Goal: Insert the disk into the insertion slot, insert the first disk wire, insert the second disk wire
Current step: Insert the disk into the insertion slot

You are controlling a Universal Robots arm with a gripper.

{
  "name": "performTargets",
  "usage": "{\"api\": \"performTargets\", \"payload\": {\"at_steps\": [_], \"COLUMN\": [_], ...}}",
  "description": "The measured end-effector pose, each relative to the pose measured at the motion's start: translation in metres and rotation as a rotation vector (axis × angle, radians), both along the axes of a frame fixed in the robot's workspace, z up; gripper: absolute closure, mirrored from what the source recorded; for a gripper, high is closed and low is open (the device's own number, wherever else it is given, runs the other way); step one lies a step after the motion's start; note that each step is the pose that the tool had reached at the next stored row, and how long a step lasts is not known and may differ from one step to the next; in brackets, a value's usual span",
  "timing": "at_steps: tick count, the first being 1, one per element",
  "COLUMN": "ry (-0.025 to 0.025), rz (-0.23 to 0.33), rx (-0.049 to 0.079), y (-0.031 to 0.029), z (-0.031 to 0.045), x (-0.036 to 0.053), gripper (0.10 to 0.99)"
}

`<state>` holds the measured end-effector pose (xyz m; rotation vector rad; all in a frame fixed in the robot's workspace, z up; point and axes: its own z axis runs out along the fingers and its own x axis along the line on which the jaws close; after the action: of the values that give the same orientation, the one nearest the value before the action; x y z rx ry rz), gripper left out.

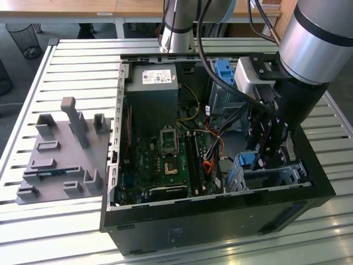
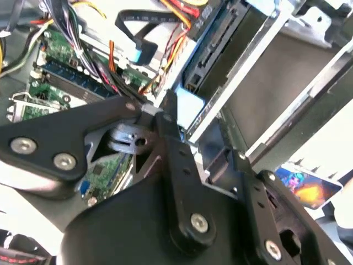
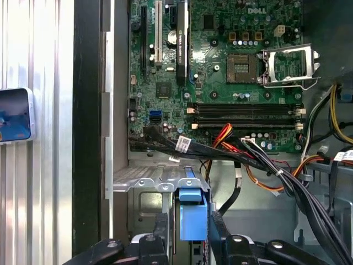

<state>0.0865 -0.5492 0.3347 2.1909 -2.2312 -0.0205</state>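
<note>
The disk (image 1: 247,160) sits low in the front right corner of the open computer case, and its bright blue caddy end (image 3: 193,214) shows between two black fingers. My gripper (image 1: 260,159) reaches down into that corner and is part open around the caddy end. In the second wrist view the disk's dark connector edge (image 2: 214,51) lies inside the insertion slot (image 2: 287,72), a silver sheet-metal bay. The bay's perforated rim (image 3: 146,178) runs beside the caddy. A loose black cable with a blue plug (image 2: 144,52) and a bundle of black, red and orange wires (image 3: 242,152) hang close by, unconnected to the disk.
The motherboard (image 1: 165,154) and the power supply (image 1: 151,94) fill the case's left half. A taller grey cage with a blue tab (image 1: 223,77) stands at the back right. A grey fixture plate (image 1: 60,160) lies on the slatted table. A small colourful card (image 3: 14,115) rests outside the case wall.
</note>
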Motion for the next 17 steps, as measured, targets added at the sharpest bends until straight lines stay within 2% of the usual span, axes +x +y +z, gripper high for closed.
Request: {"api": "performTargets", "payload": {"at_steps": [5,6,7,9,10,12,17], "ry": [0.0000,0.0000,0.0000,0.0000,0.0000,-0.0004,-0.0044], "rz": [0.000,0.000,0.000,0.000,0.001,0.001,0.001], "rx": [0.000,0.000,0.000,0.000,0.000,0.000,0.000], "y": [0.0000,0.0000,0.0000,0.0000,0.0000,0.0000,0.0000], "z": [-0.0009,-0.0010,-0.0009,-0.0008,-0.0006,-0.0003,-0.0002], "x": [0.0000,0.0000,0.0000,0.0000,0.0000,0.0000,0.0000], "gripper": [0.659,0.725,0.725,0.843,0.843,0.961,0.980]}}
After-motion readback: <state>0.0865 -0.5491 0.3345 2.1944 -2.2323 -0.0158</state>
